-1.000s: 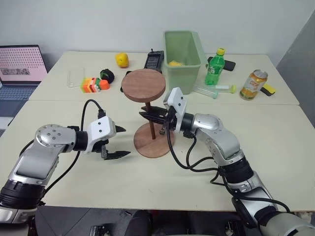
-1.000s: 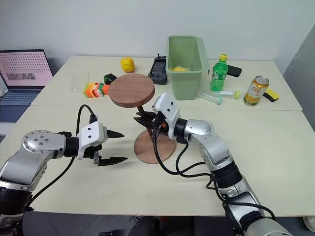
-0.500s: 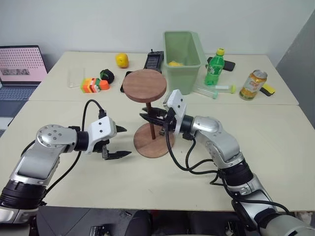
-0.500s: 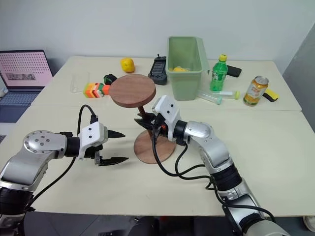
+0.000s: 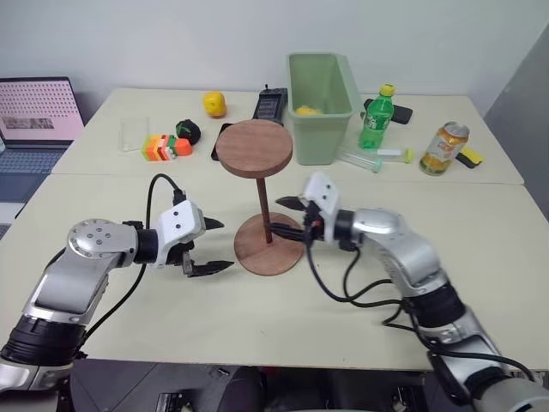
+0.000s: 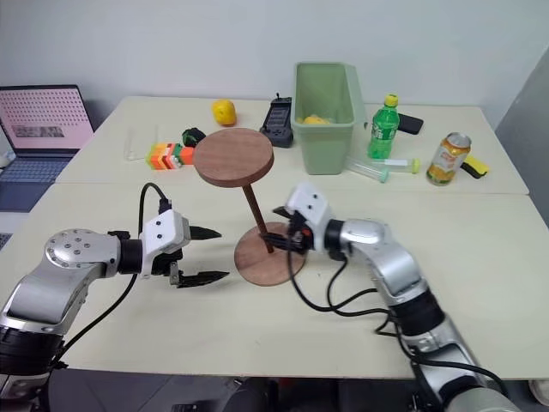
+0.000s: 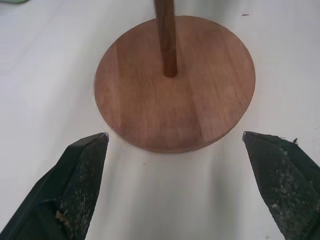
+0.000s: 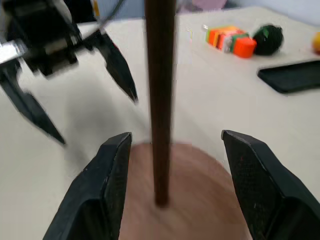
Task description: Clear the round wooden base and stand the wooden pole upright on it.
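Nearest, the left gripper hangs well above the cream table at about nine o'clock of the round wooden base. Its two black fingers are spread wide with nothing between them, tips aimed at the base but apart from it.

The base is a flat, thin, reddish-brown disc lying on the table, with visible grain and a paler edge in the left wrist view. On its middle stands the wooden pole: a thin dark-brown rod, close to upright with a slight lean, its lower end on the base and its fixed reddish-brown disc at the top, level like a small tabletop.

At about three o'clock of the base the right gripper points at the rod. Its jaws are parted to either side of the rod; in the right wrist view there is a clear gap on both sides, so it grips nothing.

Farther off, around twelve to one o'clock, stands a pale green bin, then a green bottle and a drink can. Around eleven o'clock lie orange and green blocks, a yellow fruit and a black handset. A laptop sits at the far ten o'clock edge
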`<action>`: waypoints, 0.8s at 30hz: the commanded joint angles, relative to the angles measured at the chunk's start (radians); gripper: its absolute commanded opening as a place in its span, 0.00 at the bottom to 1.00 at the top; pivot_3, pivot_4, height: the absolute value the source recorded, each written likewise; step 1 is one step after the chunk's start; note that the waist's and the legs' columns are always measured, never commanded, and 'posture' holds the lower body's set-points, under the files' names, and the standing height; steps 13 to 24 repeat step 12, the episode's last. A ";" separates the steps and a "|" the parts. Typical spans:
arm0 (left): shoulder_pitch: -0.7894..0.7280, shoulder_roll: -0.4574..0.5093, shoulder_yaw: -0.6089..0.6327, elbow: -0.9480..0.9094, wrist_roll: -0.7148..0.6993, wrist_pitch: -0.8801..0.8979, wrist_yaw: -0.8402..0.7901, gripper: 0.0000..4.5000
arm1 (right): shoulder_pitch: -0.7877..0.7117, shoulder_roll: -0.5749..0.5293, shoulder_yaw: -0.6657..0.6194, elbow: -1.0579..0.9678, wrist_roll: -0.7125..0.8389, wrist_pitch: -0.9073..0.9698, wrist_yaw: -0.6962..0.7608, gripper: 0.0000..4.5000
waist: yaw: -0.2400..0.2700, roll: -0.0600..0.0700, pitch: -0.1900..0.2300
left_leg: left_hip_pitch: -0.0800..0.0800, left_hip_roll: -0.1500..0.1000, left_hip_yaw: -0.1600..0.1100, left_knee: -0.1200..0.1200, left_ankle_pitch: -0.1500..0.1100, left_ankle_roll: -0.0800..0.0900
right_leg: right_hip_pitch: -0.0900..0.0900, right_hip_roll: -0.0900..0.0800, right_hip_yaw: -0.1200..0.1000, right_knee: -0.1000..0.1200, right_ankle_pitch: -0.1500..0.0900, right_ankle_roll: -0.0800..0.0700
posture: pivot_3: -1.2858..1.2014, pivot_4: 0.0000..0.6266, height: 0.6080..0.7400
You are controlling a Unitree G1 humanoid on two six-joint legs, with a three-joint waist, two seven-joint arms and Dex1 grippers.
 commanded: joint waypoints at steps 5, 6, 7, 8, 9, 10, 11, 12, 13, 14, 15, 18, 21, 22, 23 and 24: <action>0.009 0.057 0.093 0.039 -0.006 -0.038 -0.006 1.00 | 0.170 -0.367 -0.275 -0.301 0.163 0.021 0.235 0.67 | 0.005 0.001 0.001 | -0.001 0.000 0.001 0.000 0.000 0.000 | 0.000 0.000 0.000 -0.002 0.000 0.000 | 0.52 0.24 1.00; 0.011 0.062 0.105 0.056 -0.007 -0.045 -0.010 1.00 | 0.203 -0.406 -0.322 -0.335 0.194 0.033 0.262 0.67 | 0.007 0.001 0.001 | -0.001 0.001 0.001 -0.001 0.000 0.000 | 0.000 0.000 0.000 -0.002 0.000 0.000 | 0.52 0.24 1.00; 0.012 0.068 0.111 0.072 -0.004 -0.053 -0.012 1.00 | 0.232 -0.438 -0.360 -0.361 0.221 0.044 0.279 0.67 | 0.010 0.001 0.001 | -0.002 0.001 0.001 -0.001 0.000 0.000 | 0.000 0.000 -0.001 -0.003 0.000 0.000 | 0.52 0.24 1.00; 0.013 0.073 0.115 0.084 -0.001 -0.059 -0.014 1.00 | 0.253 -0.462 -0.385 -0.378 0.242 0.051 0.288 0.67 | 0.007 0.001 0.001 | -0.002 0.001 0.002 -0.002 0.000 0.001 | 0.000 0.000 -0.002 -0.003 0.000 0.000 | 0.52 0.24 1.00; 0.013 0.075 0.116 0.091 0.000 -0.065 -0.015 1.00 | 0.266 -0.476 -0.397 -0.388 0.257 0.056 0.290 0.67 | 0.007 0.001 0.001 | -0.001 0.001 0.003 -0.001 0.000 0.001 | 0.001 0.001 -0.001 -0.003 0.000 0.000 | 0.52 0.24 1.00; 0.014 0.075 0.119 0.101 0.001 -0.075 -0.016 1.00 | 0.281 -0.492 -0.411 -0.400 0.268 0.057 0.291 0.67 | 0.006 0.001 0.001 | -0.001 0.001 0.004 -0.001 0.000 0.001 | 0.001 0.001 -0.001 -0.003 0.000 0.000 | 0.52 0.24 1.00; 0.014 0.076 0.122 0.129 0.005 -0.100 -0.022 1.00 | 0.307 -0.509 -0.438 -0.419 0.278 0.067 0.287 0.67 | 0.006 0.001 0.001 | 0.000 0.001 0.004 -0.001 0.000 0.001 | 0.001 0.001 -0.001 -0.003 0.000 0.000 | 0.52 0.24 1.00; 0.013 0.076 0.124 0.153 0.009 -0.121 -0.028 1.00 | 0.326 -0.520 -0.456 -0.435 0.286 0.075 0.282 0.67 | 0.006 0.001 0.001 | 0.001 0.001 0.004 -0.001 0.000 0.001 | 0.002 0.001 -0.001 -0.002 0.000 -0.001 | 0.52 0.24 1.00; 0.013 0.076 0.124 0.153 0.009 -0.121 -0.028 1.00 | 0.326 -0.520 -0.456 -0.435 0.286 0.075 0.282 0.67 | 0.006 0.001 0.001 | 0.001 0.001 0.004 -0.001 0.000 0.001 | 0.002 0.001 -0.001 -0.002 0.000 -0.001 | 0.52 0.24 1.00; 0.013 0.076 0.124 0.153 0.009 -0.121 -0.028 1.00 | 0.326 -0.520 -0.456 -0.435 0.286 0.075 0.282 0.67 | 0.006 0.001 0.001 | 0.001 0.001 0.004 -0.001 0.000 0.001 | 0.002 0.001 -0.001 -0.002 0.000 -0.001 | 0.52 0.24 1.00; 0.013 0.076 0.124 0.153 0.009 -0.121 -0.028 1.00 | 0.326 -0.520 -0.456 -0.435 0.286 0.075 0.282 0.67 | 0.006 0.001 0.001 | 0.001 0.001 0.004 -0.001 0.000 0.001 | 0.002 0.001 -0.001 -0.002 0.000 -0.001 | 0.52 0.24 1.00; 0.013 0.076 0.124 0.153 0.009 -0.121 -0.028 1.00 | 0.326 -0.520 -0.456 -0.435 0.286 0.075 0.282 0.67 | 0.006 0.001 0.001 | 0.001 0.001 0.004 -0.001 0.000 0.001 | 0.002 0.001 -0.001 -0.002 0.000 -0.001 | 0.52 0.24 1.00; 0.013 0.076 0.124 0.153 0.009 -0.121 -0.028 1.00 | 0.326 -0.520 -0.456 -0.435 0.286 0.075 0.282 0.67 | 0.006 0.001 0.001 | 0.001 0.001 0.004 -0.001 0.000 0.001 | 0.002 0.001 -0.001 -0.002 0.000 -0.001 | 0.52 0.24 1.00; 0.013 0.076 0.124 0.153 0.009 -0.121 -0.028 1.00 | 0.326 -0.520 -0.456 -0.435 0.286 0.075 0.282 0.67 | 0.006 0.001 0.001 | 0.001 0.001 0.004 -0.001 0.000 0.001 | 0.002 0.001 -0.001 -0.002 0.000 -0.001 | 0.52 0.24 1.00; 0.013 0.076 0.124 0.153 0.009 -0.121 -0.028 1.00 | 0.326 -0.520 -0.456 -0.435 0.286 0.075 0.282 0.67 | 0.006 0.001 0.001 | 0.001 0.001 0.004 -0.001 0.000 0.001 | 0.002 0.001 -0.001 -0.002 0.000 -0.001 | 0.52 0.24 1.00; 0.013 0.076 0.124 0.153 0.009 -0.121 -0.028 1.00 | 0.326 -0.520 -0.456 -0.435 0.286 0.075 0.282 0.67 | 0.006 0.001 0.001 | 0.001 0.001 0.004 -0.001 0.000 0.001 | 0.002 0.001 -0.001 -0.002 0.000 -0.001 | 0.52 0.24 1.00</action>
